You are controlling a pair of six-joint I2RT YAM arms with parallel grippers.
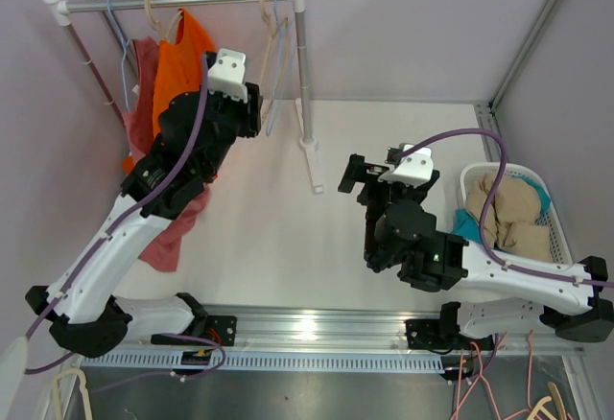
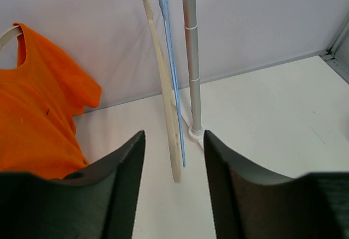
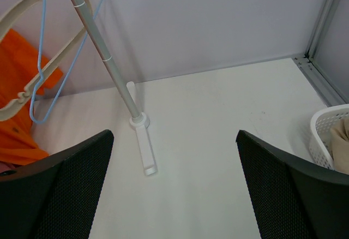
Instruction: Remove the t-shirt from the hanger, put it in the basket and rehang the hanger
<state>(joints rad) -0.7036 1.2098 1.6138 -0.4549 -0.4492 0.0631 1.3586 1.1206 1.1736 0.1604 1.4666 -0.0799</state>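
An orange t-shirt (image 1: 178, 54) hangs on a cream hanger from the rack rail (image 1: 182, 1) at the back left. It also shows in the left wrist view (image 2: 35, 124) and the right wrist view (image 3: 19, 141). My left gripper (image 1: 251, 111) is open and empty, just right of the orange t-shirt and apart from it; in its own view (image 2: 174, 138) the jaws frame an empty cream hanger (image 2: 163, 91). My right gripper (image 1: 369, 173) is wide open and empty (image 3: 174, 138) above the table, right of the rack post.
A pink t-shirt (image 1: 144, 94) hangs left of the orange one. An empty cream hanger (image 1: 271, 12) and blue hanger (image 1: 278, 84) hang by the right rack post (image 1: 304, 75), whose foot (image 3: 145, 149) lies on the table. A white basket (image 1: 470, 178) of clothes stands at the right.
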